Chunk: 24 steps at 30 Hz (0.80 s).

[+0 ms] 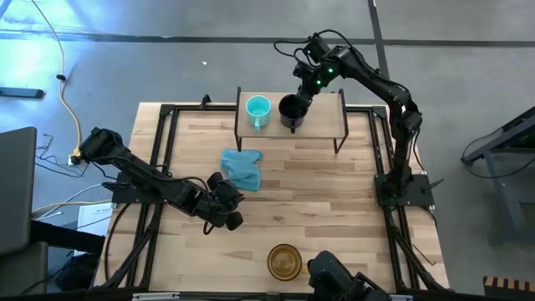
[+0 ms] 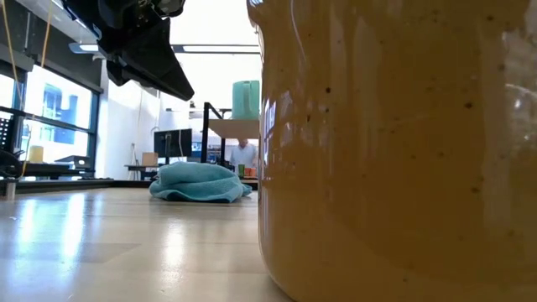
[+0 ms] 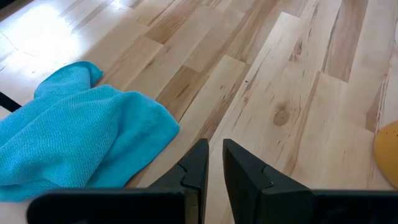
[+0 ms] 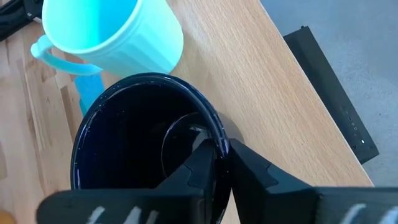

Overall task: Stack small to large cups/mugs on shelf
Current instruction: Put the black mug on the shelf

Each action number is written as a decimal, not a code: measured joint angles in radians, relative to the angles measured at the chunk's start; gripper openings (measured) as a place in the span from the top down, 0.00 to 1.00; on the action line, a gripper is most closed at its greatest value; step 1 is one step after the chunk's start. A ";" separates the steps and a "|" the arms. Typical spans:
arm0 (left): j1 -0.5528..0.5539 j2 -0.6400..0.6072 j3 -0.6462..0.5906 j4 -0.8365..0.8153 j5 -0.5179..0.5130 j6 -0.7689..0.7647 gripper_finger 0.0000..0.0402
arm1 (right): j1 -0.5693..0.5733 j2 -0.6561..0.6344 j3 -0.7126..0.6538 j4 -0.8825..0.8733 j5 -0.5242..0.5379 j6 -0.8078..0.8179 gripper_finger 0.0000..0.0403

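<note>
The shelf (image 1: 322, 113) stands at the table's far edge. The turquoise mug (image 1: 257, 110) stands upright on its board, also in the right wrist view (image 4: 118, 34) and the low view (image 2: 246, 99). Close to its right is the black mug (image 1: 291, 110), with my right gripper (image 1: 303, 99) shut on it. The amber-brown mug (image 1: 284, 261) stands on its base near the table's near edge and fills the low view (image 2: 394, 151). My left gripper (image 1: 227, 213) hovers shut over the table's near-left part, beside the cloth, touching nothing. My right gripper (image 4: 222, 152) holds the black mug by its rim (image 4: 213, 124), on the side away from the turquoise mug. One finger (image 4: 200, 163) is inside the mug and the other (image 4: 252, 163) outside, coming from above. The mug is upright over the shelf board; its base is hidden.
A crumpled blue-teal cloth (image 1: 242, 167) lies on the table between the shelf and my left gripper (image 3: 214, 149), seen also in the left wrist view (image 3: 74, 137). Bare board shows on the shelf's right part (image 4: 273, 93). Black frame rails run along the table's left and right sides.
</note>
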State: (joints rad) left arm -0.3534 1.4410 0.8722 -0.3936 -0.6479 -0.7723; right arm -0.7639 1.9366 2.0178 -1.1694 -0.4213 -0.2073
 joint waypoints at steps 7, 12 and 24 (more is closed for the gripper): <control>0.000 0.000 0.000 0.000 0.000 0.000 0.91 | 0.000 0.000 0.000 0.010 -0.002 0.000 0.87; 0.000 0.000 0.000 0.000 0.000 0.000 0.91 | 0.000 0.000 0.000 0.012 -0.001 -0.001 0.86; 0.000 0.000 0.000 0.000 0.000 0.000 0.91 | -0.001 0.000 0.000 0.017 0.009 -0.003 0.86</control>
State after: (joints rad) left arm -0.3534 1.4410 0.8722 -0.3939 -0.6479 -0.7723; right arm -0.7650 1.9366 2.0178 -1.1522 -0.4122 -0.2108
